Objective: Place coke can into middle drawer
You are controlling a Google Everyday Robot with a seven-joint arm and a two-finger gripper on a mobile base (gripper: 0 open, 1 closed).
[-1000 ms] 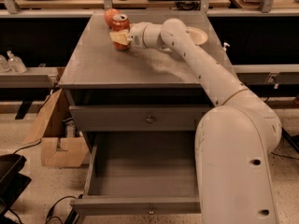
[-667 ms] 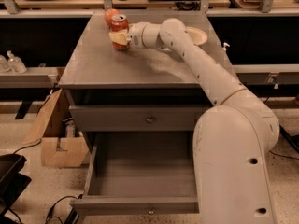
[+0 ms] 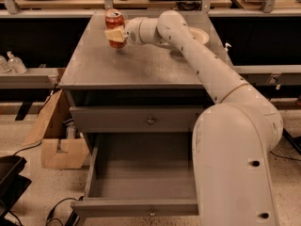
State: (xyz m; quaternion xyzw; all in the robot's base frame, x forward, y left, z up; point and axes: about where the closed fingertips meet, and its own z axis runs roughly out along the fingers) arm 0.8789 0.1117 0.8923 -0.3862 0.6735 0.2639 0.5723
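The red coke can (image 3: 114, 19) stands upright at the back left of the grey cabinet top (image 3: 141, 67). My gripper (image 3: 115, 34) reaches in from the right, and its cream fingers (image 3: 113, 34) are closed across the can's middle. I cannot tell whether the can rests on the top or is held just above it. The middle drawer (image 3: 141, 173) is pulled fully open below, empty, with its knob (image 3: 151, 213) at the front centre. My white arm (image 3: 235, 140) covers the drawer's right side.
The upper drawer (image 3: 150, 121) is closed. A pale plate (image 3: 200, 34) lies on the cabinet top behind my arm. A cardboard box (image 3: 56, 135) stands on the floor at the left. Bottles (image 3: 14, 62) sit on the left shelf. Cables and a black object (image 3: 11, 182) lie at the bottom left.
My gripper has shifted a little left and up, and the can has moved with it. The drawers have not moved.
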